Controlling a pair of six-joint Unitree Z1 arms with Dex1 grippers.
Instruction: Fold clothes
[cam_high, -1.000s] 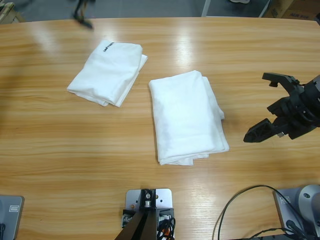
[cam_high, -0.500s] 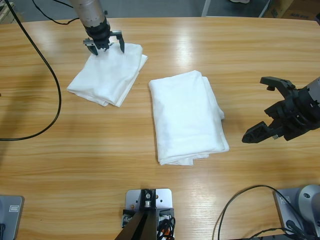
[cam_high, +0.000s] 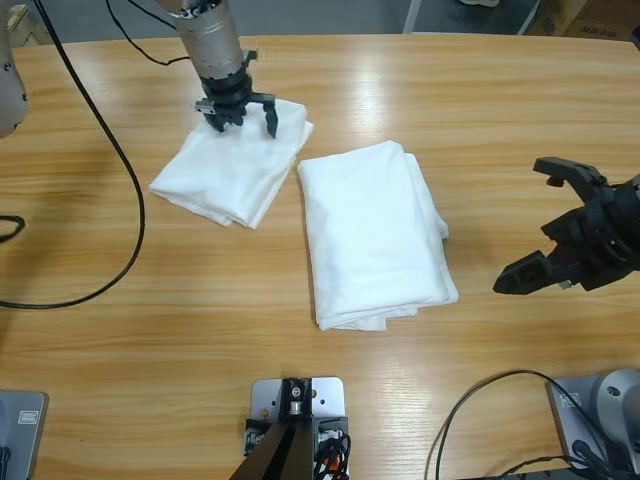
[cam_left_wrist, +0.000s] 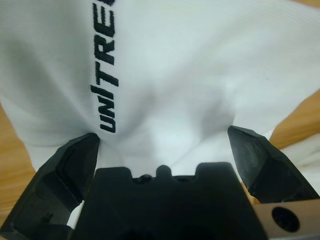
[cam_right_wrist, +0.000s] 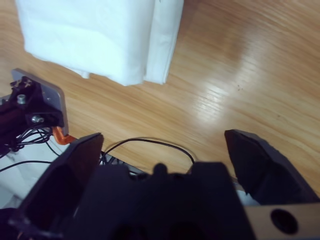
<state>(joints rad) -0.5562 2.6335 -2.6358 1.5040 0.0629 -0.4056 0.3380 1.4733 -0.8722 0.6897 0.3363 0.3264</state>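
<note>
Shifted rightward under the left gripper (cam_high: 243, 112), the smaller folded T-shirt (cam_high: 230, 170) sits far-left on the table (cam_high: 120, 330); fingers (cam_left_wrist: 75, 165) apart, pressing cloth. Only the left wrist view shows its black lettering (cam_left_wrist: 106, 75). A larger folded T-shirt (cam_high: 372, 235) lies mid-table: soft, light, best grasped at edges. The right gripper (cam_high: 555, 225) hovers, fingers apart, empty.
</note>
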